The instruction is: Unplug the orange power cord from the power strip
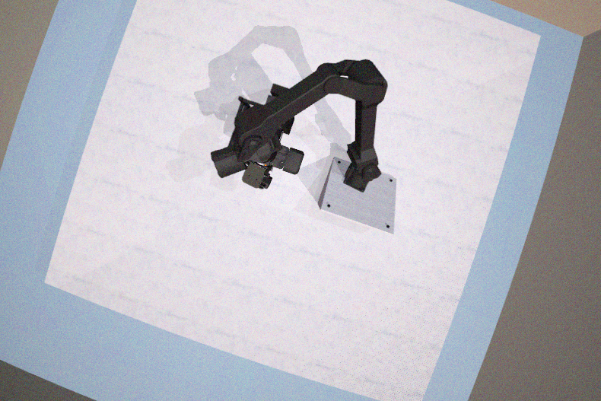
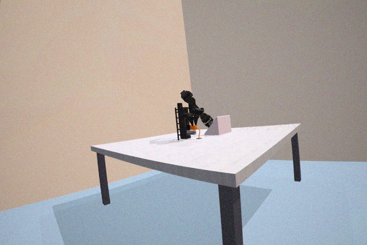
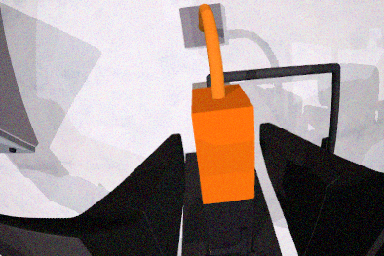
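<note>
The orange plug (image 3: 224, 153) (image 2: 193, 127) stands between my gripper's fingers. My gripper (image 3: 221, 138) (image 2: 193, 124) is partly open, with a gap on each side of the plug in the wrist view. The plug's near end meets a dark block (image 3: 221, 231) that looks like the power strip. No prongs show, and I cannot tell how far in the plug sits. The orange cord (image 3: 212, 53) (image 2: 199, 133) arches from the plug's far end to a small grey square base (image 3: 191, 33) on the table. In the top view the arm hides the fingers and plug.
A black upright block (image 2: 183, 122) with a ladder-like rail (image 2: 176, 122) stands beside the plug. A thin black bar frame (image 3: 336, 109) is close to my right finger in the wrist view. The wedge-shaped arm mount (image 1: 360, 208) (image 2: 224, 125) stands on the white table (image 1: 200, 271).
</note>
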Robot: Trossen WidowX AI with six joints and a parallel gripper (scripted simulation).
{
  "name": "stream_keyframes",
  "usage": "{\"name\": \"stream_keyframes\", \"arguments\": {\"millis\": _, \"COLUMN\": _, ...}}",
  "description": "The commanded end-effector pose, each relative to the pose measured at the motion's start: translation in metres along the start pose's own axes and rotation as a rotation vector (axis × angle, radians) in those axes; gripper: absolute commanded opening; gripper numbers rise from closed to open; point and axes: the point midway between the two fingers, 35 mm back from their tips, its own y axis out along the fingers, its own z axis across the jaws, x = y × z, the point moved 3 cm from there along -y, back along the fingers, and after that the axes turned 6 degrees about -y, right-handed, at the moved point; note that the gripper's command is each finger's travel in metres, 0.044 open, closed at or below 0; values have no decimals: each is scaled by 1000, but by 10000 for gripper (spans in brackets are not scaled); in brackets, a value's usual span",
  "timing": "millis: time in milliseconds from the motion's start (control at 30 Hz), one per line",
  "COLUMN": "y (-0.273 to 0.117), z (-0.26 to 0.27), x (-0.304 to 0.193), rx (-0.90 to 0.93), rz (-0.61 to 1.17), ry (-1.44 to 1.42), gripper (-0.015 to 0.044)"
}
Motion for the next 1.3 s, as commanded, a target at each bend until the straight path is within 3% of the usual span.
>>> {"name": "stream_keyframes", "arguments": {"millis": 0, "y": 3, "z": 0, "x": -1, "rx": 0, "rz": 3, "ry": -1, "gripper": 160}}
{"name": "stream_keyframes", "arguments": {"millis": 133, "y": 1, "z": 0, "x": 0, "rx": 1, "rz": 0, "ry": 0, "gripper": 55}}
{"name": "stream_keyframes", "arguments": {"millis": 400, "y": 1, "z": 0, "x": 0, "rx": 1, "rz": 0, "ry": 0, "gripper": 2}}
{"name": "stream_keyframes", "arguments": {"millis": 1267, "y": -2, "z": -6, "x": 37, "rx": -1, "rz": -3, "ry": -1, "gripper": 0}}
